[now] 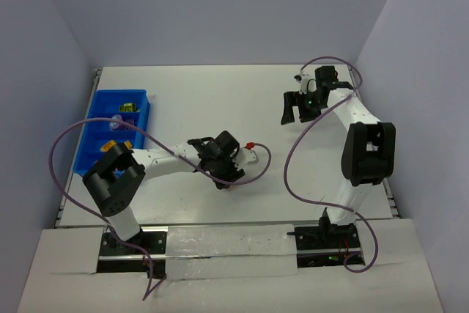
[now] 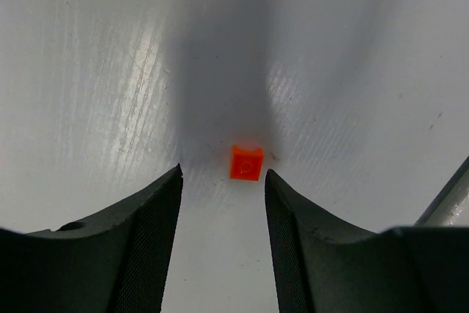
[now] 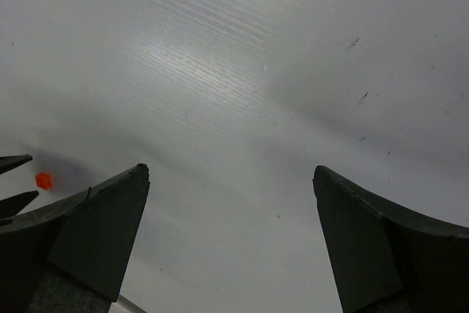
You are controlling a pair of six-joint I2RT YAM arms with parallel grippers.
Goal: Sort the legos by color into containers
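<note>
A tiny orange lego (image 2: 246, 163) lies on the white table, just ahead of my left gripper's (image 2: 223, 174) fingertips and closer to the right finger. The left gripper is open and low over the table, at the table's middle in the top view (image 1: 229, 175), where it nearly hides the brick. The blue divided tray (image 1: 99, 126) stands at the far left and holds an olive-green brick (image 1: 128, 108), a purple one (image 1: 117, 117) and orange-yellow ones (image 1: 112, 145). My right gripper (image 1: 297, 108) is open and empty, raised at the back right (image 3: 231, 174). The orange lego also shows small in the right wrist view (image 3: 44, 179).
The left arm's purple cable loops over the tray's middle. A small red connector (image 1: 250, 144) sits on the cable just right of the left wrist. The right arm's cable (image 1: 293, 159) hangs over the table's right half.
</note>
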